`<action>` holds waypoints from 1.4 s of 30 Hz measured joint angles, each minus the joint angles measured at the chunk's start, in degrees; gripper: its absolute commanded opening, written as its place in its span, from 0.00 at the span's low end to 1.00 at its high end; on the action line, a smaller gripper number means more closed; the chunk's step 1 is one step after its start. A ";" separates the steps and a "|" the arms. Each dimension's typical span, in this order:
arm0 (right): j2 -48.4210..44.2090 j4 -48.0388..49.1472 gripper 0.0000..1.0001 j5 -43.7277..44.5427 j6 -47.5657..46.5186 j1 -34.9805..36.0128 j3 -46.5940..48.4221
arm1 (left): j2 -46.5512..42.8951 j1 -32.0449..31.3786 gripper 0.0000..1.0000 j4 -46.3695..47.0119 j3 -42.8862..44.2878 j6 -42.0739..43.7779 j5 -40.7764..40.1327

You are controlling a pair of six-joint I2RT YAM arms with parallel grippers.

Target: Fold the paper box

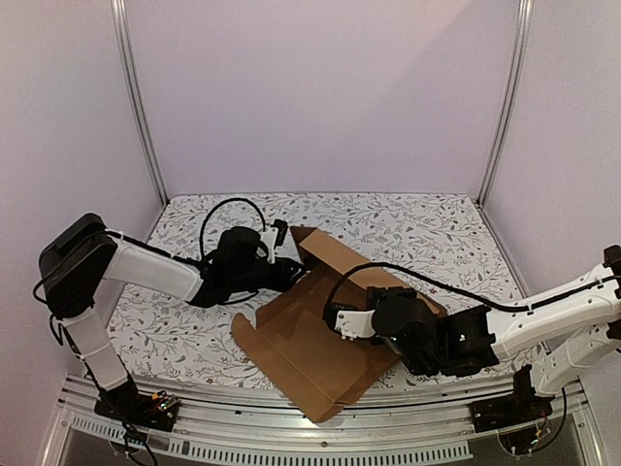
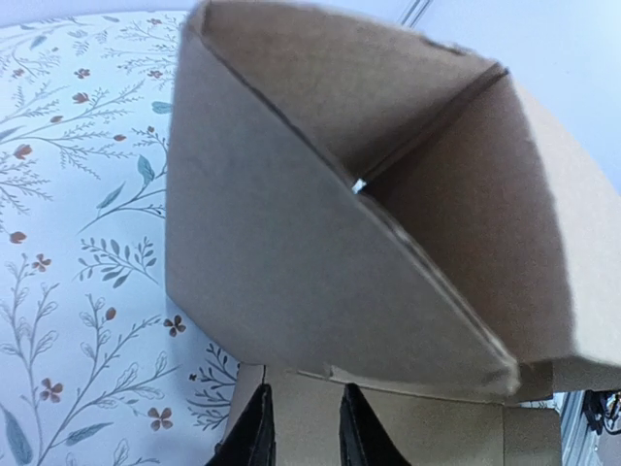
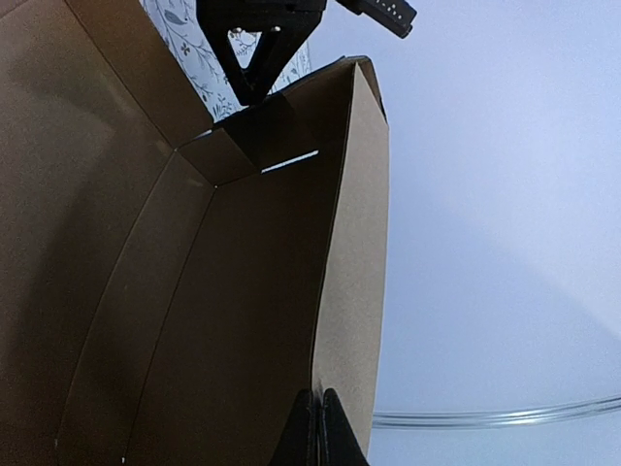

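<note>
The paper box (image 1: pixel 310 354) is a brown cardboard sheet lying in the middle of the table, with its far and right walls raised. My left gripper (image 1: pixel 291 275) is at the box's far-left corner. In the left wrist view its fingers (image 2: pixel 254 432) stand apart, with a flat cardboard flap (image 2: pixel 306 427) between them and the raised wall (image 2: pixel 291 262) just ahead. My right gripper (image 1: pixel 337 318) is over the middle of the box. In the right wrist view it (image 3: pixel 320 396) is pinched shut on the edge of an upright wall (image 3: pixel 354 252). The left gripper (image 3: pixel 257 49) shows beyond the far corner.
A floral tablecloth (image 1: pixel 417 228) covers the table. Metal frame posts (image 1: pixel 139 97) stand at the back corners, with plain walls behind them. A black cable (image 1: pixel 456 289) runs along the right arm over the box's right side. The table's metal front rail (image 1: pixel 291 442) is near the box's front flap.
</note>
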 measured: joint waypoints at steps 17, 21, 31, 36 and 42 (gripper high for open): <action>-2.69 -0.09 0.00 -0.63 -0.68 -0.39 -1.90 | -7.58 7.89 0.27 -14.27 0.17 2.97 -1.29; -3.04 -0.28 0.00 -0.87 -0.63 -0.39 -2.01 | -0.94 10.95 0.32 -12.59 5.51 2.86 1.86; -4.28 -1.77 0.00 -1.44 0.24 -0.39 -2.03 | 14.95 17.03 0.34 -8.74 23.39 2.16 12.74; -4.42 -2.27 0.00 -1.44 0.33 -0.39 -2.03 | 17.68 17.14 0.34 -8.70 27.30 2.36 17.77; -4.39 -2.49 0.00 -1.36 0.22 -0.39 -2.03 | 17.68 16.17 0.34 -7.61 26.86 2.47 22.01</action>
